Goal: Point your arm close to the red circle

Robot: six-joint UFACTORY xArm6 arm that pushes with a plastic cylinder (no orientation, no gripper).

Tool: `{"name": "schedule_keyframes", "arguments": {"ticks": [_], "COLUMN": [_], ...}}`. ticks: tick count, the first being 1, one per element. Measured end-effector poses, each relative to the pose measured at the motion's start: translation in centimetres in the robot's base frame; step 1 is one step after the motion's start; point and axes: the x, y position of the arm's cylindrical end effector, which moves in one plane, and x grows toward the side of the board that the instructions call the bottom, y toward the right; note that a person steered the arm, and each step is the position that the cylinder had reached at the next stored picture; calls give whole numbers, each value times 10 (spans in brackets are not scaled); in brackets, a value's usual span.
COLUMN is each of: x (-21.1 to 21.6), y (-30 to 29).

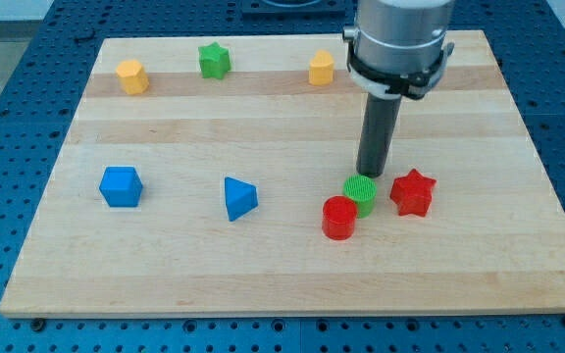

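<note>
Red circle (339, 217) sits low on the board (263, 284), right of centre, the nearest block to the view's bottom. A green circle (360, 193) touches it at its upper right, and a red star (412, 192) lies just beside that, further to the view's right. To the left, at about the same depth, are a blue triangle (239, 198) and a blue cube-like block (121, 186), well apart from each other.

My tip (372, 174) stands just behind the green circle, near the red circle but not touching it. The rod rises straight up to the grey arm body at the view's top. It carries no gripper, so nothing is held.

Far along the top edge lie two yellow blocks (132, 75) (322, 69) and a green star (214, 61).

Count: two red, two green, two blue, two yellow blocks.
</note>
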Motion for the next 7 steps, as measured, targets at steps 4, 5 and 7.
{"name": "schedule_keyframes", "arguments": {"ticks": [4, 5, 7], "x": [18, 53, 112], "y": [142, 159, 108]}}
